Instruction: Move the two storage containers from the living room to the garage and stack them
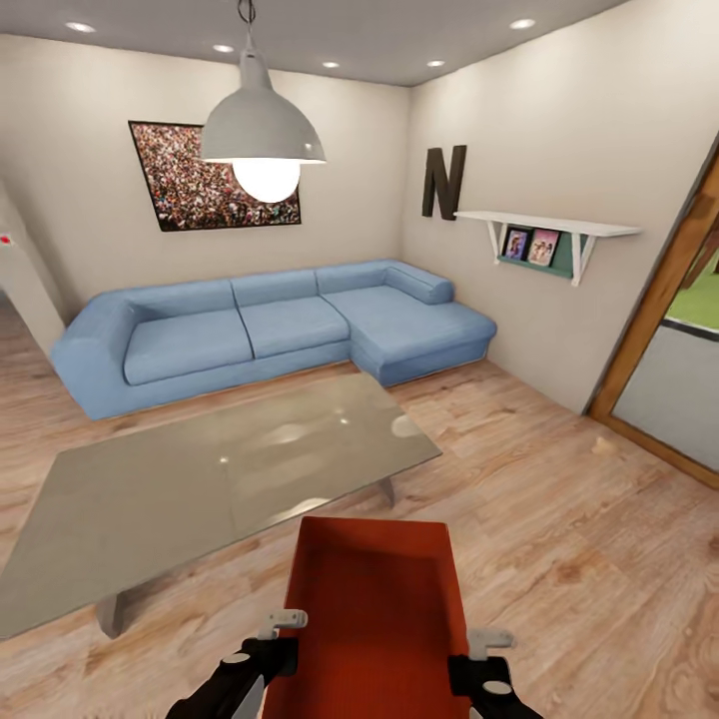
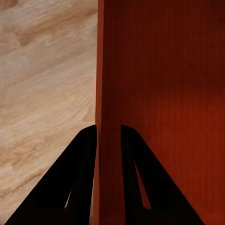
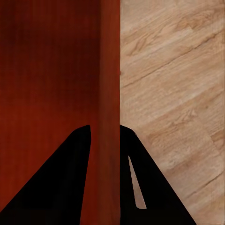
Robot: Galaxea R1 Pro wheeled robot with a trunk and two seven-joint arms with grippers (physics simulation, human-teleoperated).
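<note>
Right down in front, the left hand (image 1: 283, 629) and the right hand (image 1: 482, 649) each hold a side wall of one orange-red storage container (image 1: 374, 609), carried between them above the light wood plank floor (image 1: 559, 559) of the living room. From the left wrist, the left hand (image 2: 108, 133) has one black finger (image 2: 82, 164) on the outside of the container's wall (image 2: 101, 70) and the other finger on the inside, the outside one against the plastic and a gap between the inside one and the wall, with the planks (image 2: 47, 79) passing beyond the wall. The right wrist tells the same story: the right hand (image 3: 104, 131) straddles the opposite wall (image 3: 110, 61), one finger (image 3: 70, 164) over the red interior and the other on the floor (image 3: 173, 93) side. The bin is open-topped, nothing inside it that I can see, and its far edge reaches toward a low glass-topped bench (image 1: 200, 479) on pale legs, which stands just ahead and to the left. Past that, a long blue corner sofa (image 1: 270, 325) runs along the back wall. A white pendant lamp (image 1: 262, 135) hangs lit over the bench, in front of a framed crowd picture (image 1: 175, 180). On the right-hand wall sits a dark letter N (image 1: 444, 180), then a white shelf (image 1: 549, 225) with two small photos under it, and nearer still a wood-framed glass door (image 1: 669, 350).
</note>
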